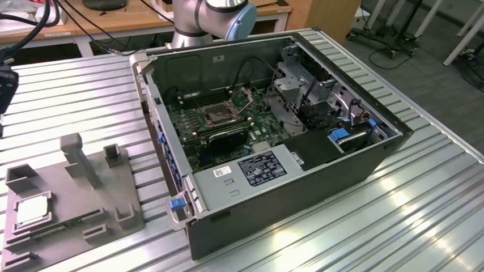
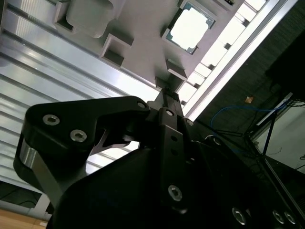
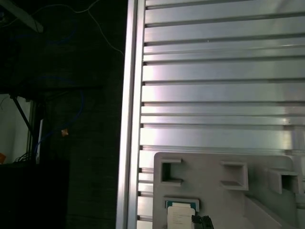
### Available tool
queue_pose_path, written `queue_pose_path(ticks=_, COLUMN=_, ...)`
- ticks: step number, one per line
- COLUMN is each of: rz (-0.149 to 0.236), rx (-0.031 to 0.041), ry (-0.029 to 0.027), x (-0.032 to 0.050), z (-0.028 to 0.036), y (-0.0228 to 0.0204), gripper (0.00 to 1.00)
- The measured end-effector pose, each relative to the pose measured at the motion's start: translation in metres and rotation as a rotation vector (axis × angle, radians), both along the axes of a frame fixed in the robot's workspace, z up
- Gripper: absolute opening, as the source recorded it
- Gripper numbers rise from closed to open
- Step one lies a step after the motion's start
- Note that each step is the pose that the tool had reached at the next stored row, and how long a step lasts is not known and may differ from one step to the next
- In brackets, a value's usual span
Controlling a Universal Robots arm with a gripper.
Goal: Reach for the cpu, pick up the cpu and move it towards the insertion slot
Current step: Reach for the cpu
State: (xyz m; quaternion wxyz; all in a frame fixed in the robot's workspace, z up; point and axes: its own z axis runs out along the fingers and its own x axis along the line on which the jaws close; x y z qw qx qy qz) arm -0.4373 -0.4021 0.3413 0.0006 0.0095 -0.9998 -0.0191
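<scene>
Resting flat in a square recess of the grey holding fixture [image 1: 76, 229], the cpu [image 1: 30, 211] lies at the near end of the exterior view's left, well apart from the open computer case [image 1: 302, 195] at centre. In the first wrist view the cpu [image 3: 181, 217] shows faint lines of print on its silvery top, too small to read.

Inside the case the green motherboard [image 1: 185, 122] faces upward. The insertion slot [image 1: 219, 116], a metal-framed square with a dark centre, sits towards the far half of the board.

A black label [image 1: 261, 166] with white print and a smaller white sticker [image 1: 223, 171] are fixed to the metal cover [image 1: 226, 192] at the case's near end; neither is legible.

Case and fixture both stand on the slatted aluminium table [image 1: 393, 215], and the arm [image 1: 215, 14] rises at the far side behind the case.

In the second wrist view the gripper [image 2: 164, 98] hangs over the fixture's [image 2: 138, 28] edge, apart from the cpu [image 2: 190, 28], which lies beyond its tip. The jaws are shut; the cpu is not between them.

A dark shape [image 1: 4, 85] at the exterior view's left edge is possibly the gripper's housing.
</scene>
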Motion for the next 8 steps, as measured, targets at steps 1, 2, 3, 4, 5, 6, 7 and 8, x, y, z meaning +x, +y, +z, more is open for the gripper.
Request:
queue_pose_path(ticks=1, rz=0.000, rx=0.0000, ry=-0.0001, x=-0.0007, z=-0.0004, y=-0.0001, gripper=0.11)
queue_pose_path(ticks=2, rz=0.000, rx=0.0000, ry=0.0000, x=-0.0013, z=-0.0007, y=-0.0002, gripper=0.11)
queue_pose_path(ticks=3, rz=0.000, rx=0.0000, ry=-0.0001, x=-0.0019, z=-0.0010, y=-0.0002, gripper=0.11)
queue_pose_path(ticks=4, rz=0.000, rx=0.0000, ry=-0.0001, x=-0.0024, z=-0.0013, y=-0.0003, gripper=0.11)
queue_pose_path(ticks=5, rz=0.000, rx=0.0001, ry=-0.0001, x=-0.0030, z=-0.0017, y=-0.0003, gripper=0.11)
queue_pose_path(ticks=6, rz=0.000, rx=0.0001, ry=-0.0001, x=-0.0035, z=-0.0020, y=-0.0003, gripper=0.11)
queue_pose_path(ticks=7, rz=0.000, rx=0.0000, ry=-0.0001, x=-0.0040, z=-0.0022, y=-0.0004, gripper=0.11)
queue_pose_path(ticks=8, rz=0.000, rx=0.0001, ry=-0.0001, x=-0.0046, z=-0.0025, y=-0.0004, gripper=0.11)
